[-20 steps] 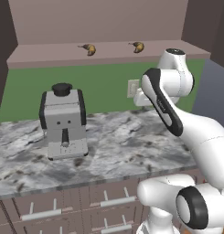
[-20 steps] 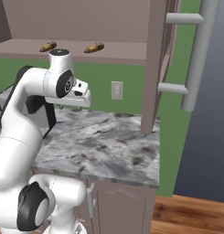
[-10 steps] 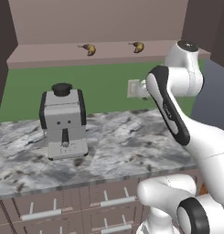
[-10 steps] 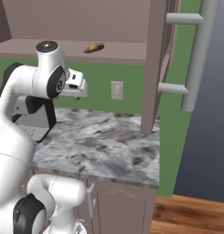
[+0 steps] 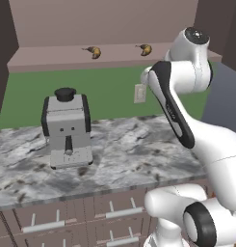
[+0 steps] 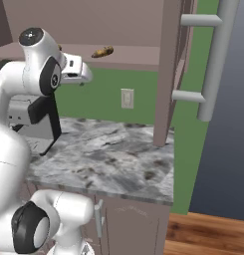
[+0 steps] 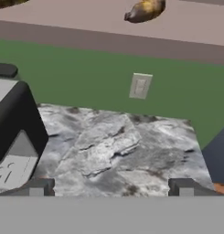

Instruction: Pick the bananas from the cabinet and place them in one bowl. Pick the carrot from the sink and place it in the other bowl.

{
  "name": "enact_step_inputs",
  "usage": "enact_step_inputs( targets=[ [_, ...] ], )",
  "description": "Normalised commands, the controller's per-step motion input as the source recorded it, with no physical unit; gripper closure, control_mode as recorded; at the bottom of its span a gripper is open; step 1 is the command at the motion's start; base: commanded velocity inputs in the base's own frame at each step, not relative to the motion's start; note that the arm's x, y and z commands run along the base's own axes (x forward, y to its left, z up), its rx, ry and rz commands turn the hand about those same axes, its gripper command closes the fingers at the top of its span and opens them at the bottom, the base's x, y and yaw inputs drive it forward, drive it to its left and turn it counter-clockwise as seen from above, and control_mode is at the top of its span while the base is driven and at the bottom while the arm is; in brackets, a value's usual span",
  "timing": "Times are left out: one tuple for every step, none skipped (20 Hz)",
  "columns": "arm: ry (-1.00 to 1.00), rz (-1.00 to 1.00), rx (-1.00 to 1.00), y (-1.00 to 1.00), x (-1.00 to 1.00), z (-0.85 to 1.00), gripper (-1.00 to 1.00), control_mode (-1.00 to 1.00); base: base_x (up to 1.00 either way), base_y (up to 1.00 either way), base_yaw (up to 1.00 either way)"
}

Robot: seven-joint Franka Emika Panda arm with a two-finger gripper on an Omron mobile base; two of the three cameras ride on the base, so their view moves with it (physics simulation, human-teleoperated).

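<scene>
two bananas (image 5: 94, 51) lie apart on the inner shelf of the open cabinet (image 5: 110, 57), one toward the left and the other (image 5: 146, 48) farther right, above the green wall. the arm is raised in front of that shelf with its jaws released and wide, nothing between them, aimed at the marble bench (image 5: 124, 154) below. a grey coffee machine (image 5: 66, 128) stands on the bench at the left.

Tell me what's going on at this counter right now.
The robot arm is raised toward the open cabinet, its gripper open and holding nothing. Both bananas lie untouched on the cabinet shelf, well apart from each other. A coffee machine stands on the marble counter below. No banana has been picked yet.
</scene>
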Motion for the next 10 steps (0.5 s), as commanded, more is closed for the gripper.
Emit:
enact_step_inputs(
  targets=[
    [-0.11, -0.02, 0.00, 0.00, 0.41, 0.60, -1.00, -1.00, 0.00, 0.00, 0.00],
    [-0.10, -0.03, 0.00, 0.00, 0.44, 0.61, -1.00, -1.00, 0.00, 0.00, 0.00],
    [-0.08, -0.04, 0.00, 0.00, 0.46, 0.59, -1.00, -1.00, 0.00, 0.00, 0.00],
    [-0.07, -0.06, 0.00, 0.00, 0.49, 0.58, -1.00, -1.00, 0.00, 0.00, 0.00],
    [-0.06, -0.08, 0.01, 0.00, 0.54, 0.59, -1.00, -1.00, 0.00, 0.00, 0.00],
    [-0.06, -0.10, 0.00, 0.00, 0.58, 0.56, -1.00, -1.00, 0.00, 0.00, 0.00],
    [-0.07, -0.10, 0.01, 0.00, 0.59, 0.58, -1.00, -1.00, 0.00, 0.00, 0.00],
    [-0.06, -0.10, 0.02, 0.00, 0.63, 0.58, -1.00, -1.00, 0.00, 0.00, 0.00],
    [-0.06, -0.10, 0.02, 0.00, 0.62, 0.58, -1.00, -1.00, 0.00, 0.00, 0.00],
    [-0.06, -0.10, 0.03, 0.00, 0.63, 0.55, -1.00, -1.00, 0.00, 0.00, 0.00]
  ],
)
